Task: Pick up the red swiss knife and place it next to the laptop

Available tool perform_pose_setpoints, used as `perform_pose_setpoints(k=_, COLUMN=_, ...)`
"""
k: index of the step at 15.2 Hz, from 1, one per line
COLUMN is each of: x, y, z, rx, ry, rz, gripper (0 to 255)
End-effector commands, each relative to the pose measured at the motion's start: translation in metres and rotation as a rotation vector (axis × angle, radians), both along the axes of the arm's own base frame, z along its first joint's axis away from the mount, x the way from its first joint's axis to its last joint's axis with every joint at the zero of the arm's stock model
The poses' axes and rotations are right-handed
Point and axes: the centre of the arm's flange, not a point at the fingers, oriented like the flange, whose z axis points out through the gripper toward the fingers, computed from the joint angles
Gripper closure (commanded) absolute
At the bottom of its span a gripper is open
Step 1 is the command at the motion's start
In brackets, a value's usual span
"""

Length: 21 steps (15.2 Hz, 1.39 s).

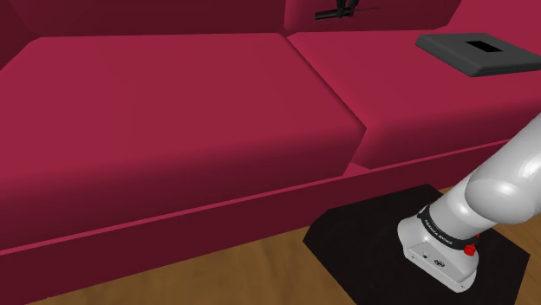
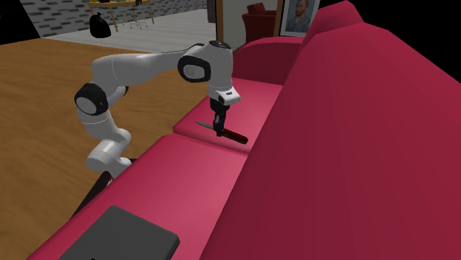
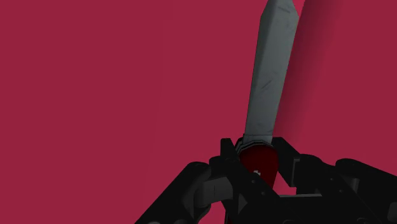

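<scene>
- Grip: my gripper [image 3: 259, 157] is clamped on the red handle of the swiss knife [image 3: 270, 83], grey blade sticking out ahead, lifted above the sofa seat [image 2: 193, 156] by the backrest.
- I'd carry slowly toward the laptop [image 2: 125, 236], well apart, keeping the blade level.

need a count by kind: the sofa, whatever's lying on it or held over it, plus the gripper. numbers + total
sofa: 1
laptop: 1
swiss knife, blade out: 1
gripper, shut on the swiss knife: 1
total: 4
</scene>
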Motion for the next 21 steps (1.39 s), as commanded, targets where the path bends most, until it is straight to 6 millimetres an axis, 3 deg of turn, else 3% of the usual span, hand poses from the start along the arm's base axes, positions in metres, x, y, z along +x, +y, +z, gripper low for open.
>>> perform_pose_setpoints(k=1, x=-0.016, y=-0.021, z=-0.002, rx=0.001, ry=0.0, rz=0.002, gripper=255)
perform_pose_setpoints(k=21, x=-0.157, y=-0.245, z=-0.001, rx=0.001, ry=0.0, rz=0.002, gripper=255)
